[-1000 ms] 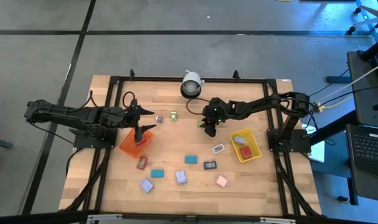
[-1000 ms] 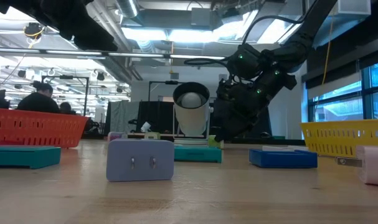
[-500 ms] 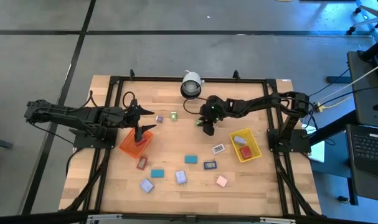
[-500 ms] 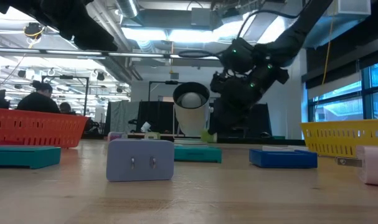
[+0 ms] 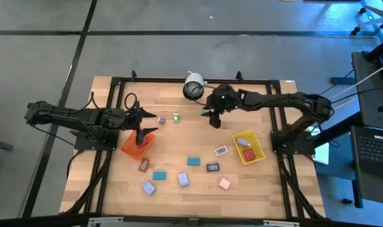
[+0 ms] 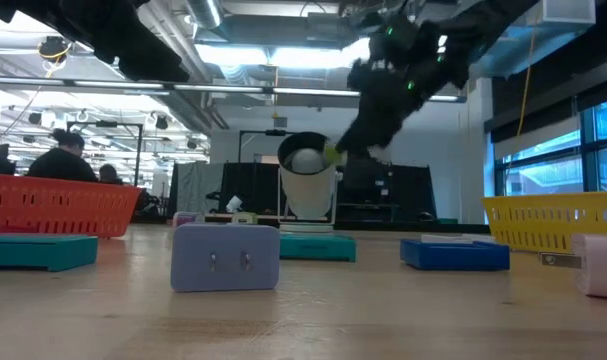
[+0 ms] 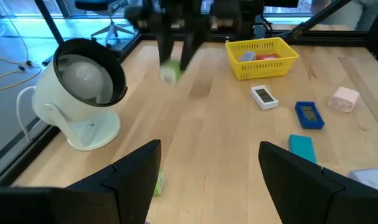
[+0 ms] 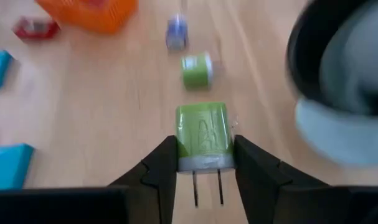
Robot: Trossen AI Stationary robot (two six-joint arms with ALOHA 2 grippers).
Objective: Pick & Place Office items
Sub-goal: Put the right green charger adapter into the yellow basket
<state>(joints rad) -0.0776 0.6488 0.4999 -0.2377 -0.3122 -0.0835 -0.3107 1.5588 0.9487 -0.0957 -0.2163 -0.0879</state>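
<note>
The left gripper hangs over the orange tray, a mesh-walled basket, its jaws spread wide and grasping nothing; in the left wrist view both dark fingers stand well apart over bare wood.

The right gripper is raised off the tabletop, near the white round lamp. Its jaws are clenched on a green plug, a small rounded block with a pale base. The plug sits squarely between the jaws, one finger against each flat side. Its long axis runs along the fingers, and its two thin metal prongs point back toward the wrist. In the low view it shows as a green spot at the fingertips, clear of the wood.

Ahead of these jaws a second green block and a lavender one lie on the tabletop. Off to their side stands the orange tray.
</note>
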